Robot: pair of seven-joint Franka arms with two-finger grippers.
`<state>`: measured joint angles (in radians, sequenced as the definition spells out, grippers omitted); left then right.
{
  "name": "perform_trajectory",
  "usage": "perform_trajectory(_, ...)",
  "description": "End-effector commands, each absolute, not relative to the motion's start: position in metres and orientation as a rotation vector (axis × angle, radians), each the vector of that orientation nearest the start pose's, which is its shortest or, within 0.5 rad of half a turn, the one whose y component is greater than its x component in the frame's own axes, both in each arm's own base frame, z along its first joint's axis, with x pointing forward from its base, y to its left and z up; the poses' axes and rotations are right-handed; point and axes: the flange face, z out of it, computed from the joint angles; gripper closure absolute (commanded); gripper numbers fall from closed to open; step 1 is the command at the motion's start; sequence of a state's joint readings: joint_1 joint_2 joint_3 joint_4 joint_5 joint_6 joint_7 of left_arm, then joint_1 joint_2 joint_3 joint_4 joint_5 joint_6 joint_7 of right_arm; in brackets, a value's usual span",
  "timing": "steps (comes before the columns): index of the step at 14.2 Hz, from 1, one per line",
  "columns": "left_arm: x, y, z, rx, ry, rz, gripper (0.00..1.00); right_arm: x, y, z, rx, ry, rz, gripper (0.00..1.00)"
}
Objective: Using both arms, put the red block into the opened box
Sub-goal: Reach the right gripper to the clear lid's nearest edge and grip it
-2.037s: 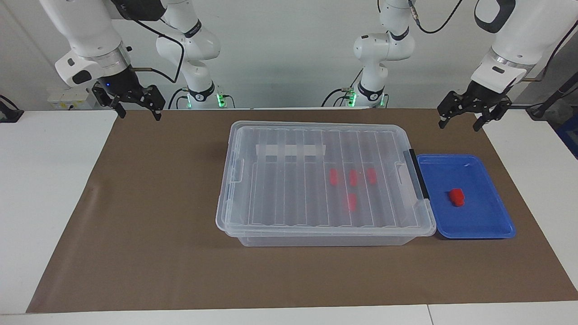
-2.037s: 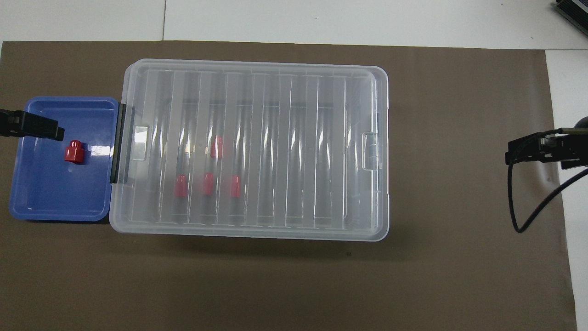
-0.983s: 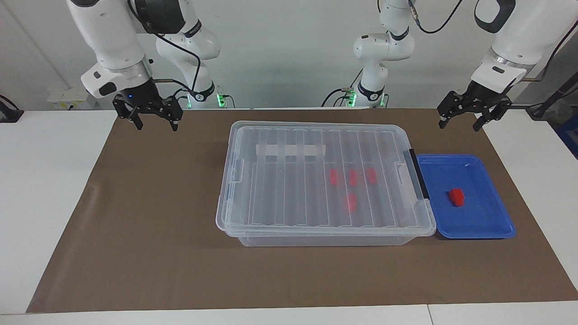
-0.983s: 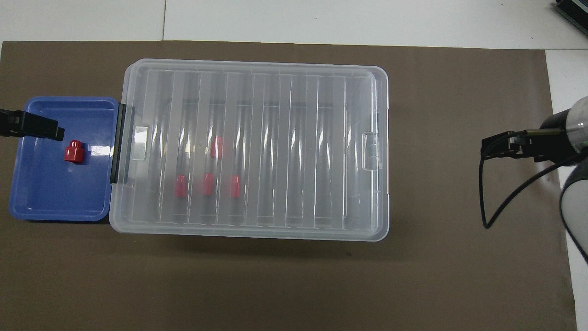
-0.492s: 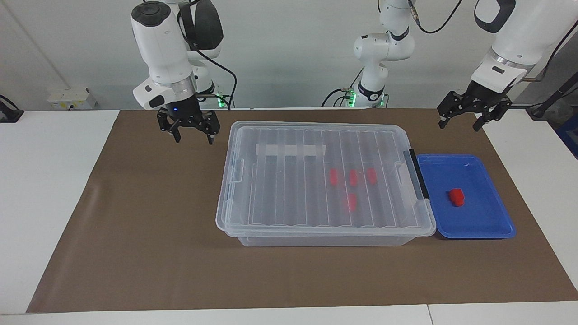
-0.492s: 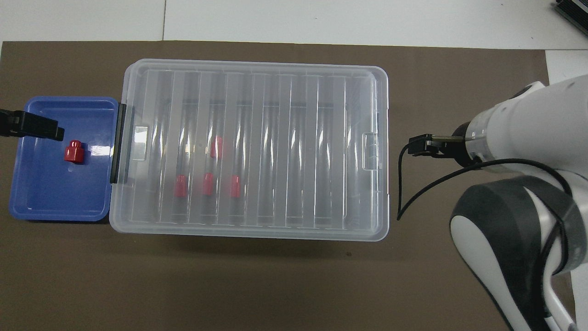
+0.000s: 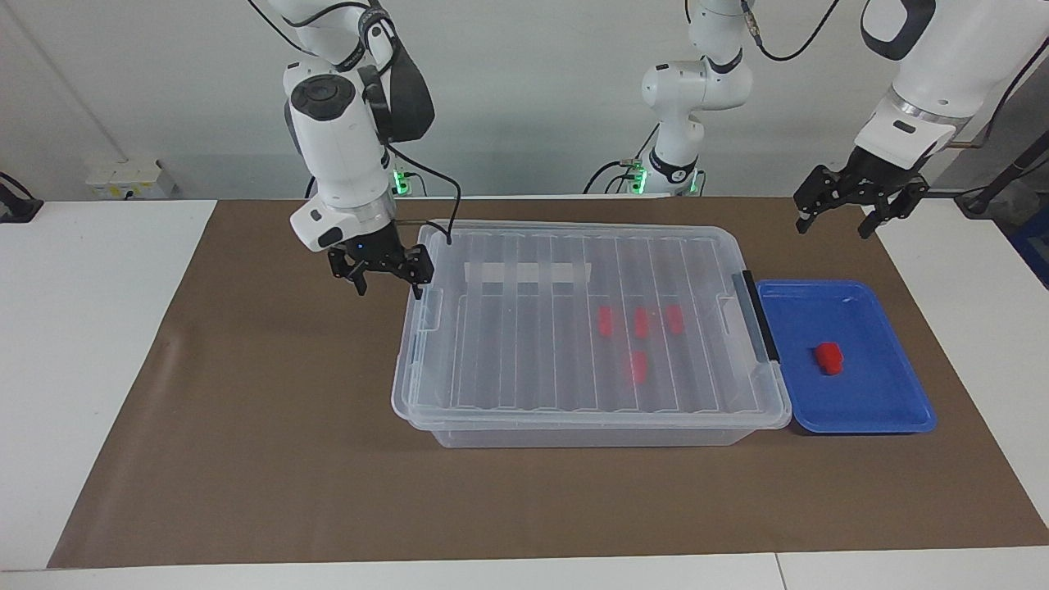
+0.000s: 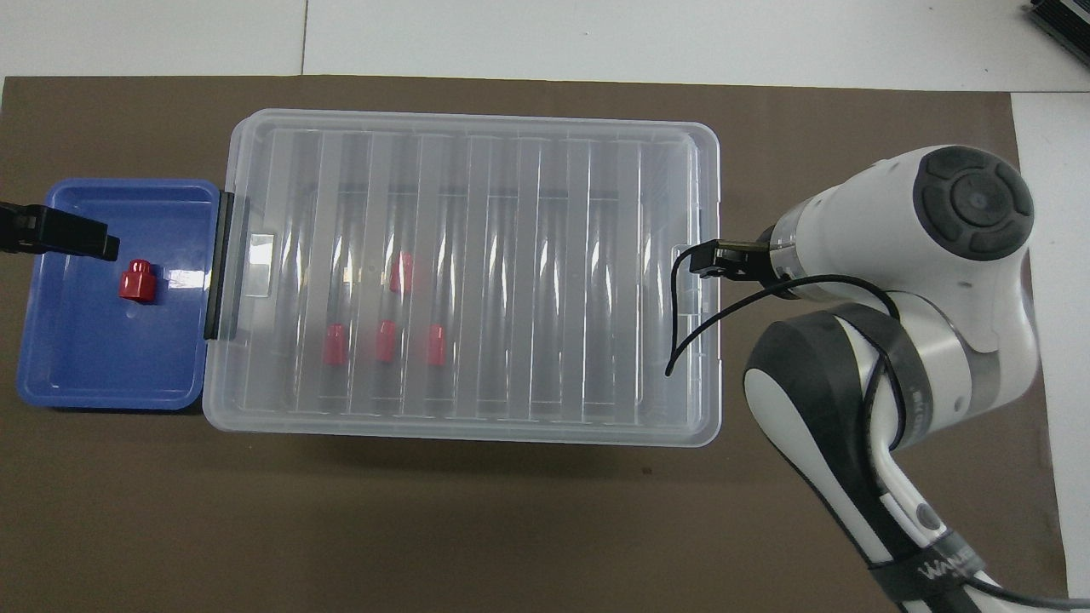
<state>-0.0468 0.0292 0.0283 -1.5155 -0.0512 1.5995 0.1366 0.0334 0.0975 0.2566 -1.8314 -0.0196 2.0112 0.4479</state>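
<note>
The box (image 7: 574,344) is clear plastic, its lid (image 7: 524,328) ribbed in pale parallel bands, with a white strip (image 7: 527,271) across it and a black latch (image 7: 758,315) at one end. Four red blocks (image 7: 639,324) show dimly pink-red through the lid. A brighter red block (image 7: 828,358) lies in a blue tray (image 7: 869,410). The counter (image 7: 82,344) is white, covered by a plain brown mat (image 7: 270,426). The arms (image 7: 344,164) are white with dark grey joint bands; each tool is black, the right tool (image 7: 389,283) with a black cable and the left tool (image 7: 840,217).
</note>
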Motion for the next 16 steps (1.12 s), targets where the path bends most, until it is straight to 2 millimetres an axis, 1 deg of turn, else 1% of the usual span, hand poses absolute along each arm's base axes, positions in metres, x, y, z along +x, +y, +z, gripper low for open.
perform_trajectory(1, 0.565, -0.014, 0.635, -3.18, 0.234, -0.095, 0.0, 0.576, 0.177, 0.474, -3.079, 0.246, -0.106, 0.0)
perform_trajectory(8, 0.565, -0.014, 0.635, -3.18, 0.234, -0.095, 0.0, 0.574, 0.175, 0.469, -3.086, 0.228, -0.086, 0.0)
perform_trajectory(10, 0.565, -0.014, 0.635, -3.18, 0.234, -0.095, 0.0, 0.573, 0.174, 0.465, -3.089, 0.221, -0.078, 0.0)
perform_trajectory(12, 0.565, -0.014, 0.635, -3.18, 0.234, -0.095, 0.0, 0.572, 0.172, 0.463, -3.095, 0.18, -0.072, 0.0)
perform_trajectory(16, 0.565, -0.014, 0.635, -3.18, 0.234, -0.095, 0.0, 0.573, 0.168, 0.462, -3.096, 0.18, -0.071, 0.0)
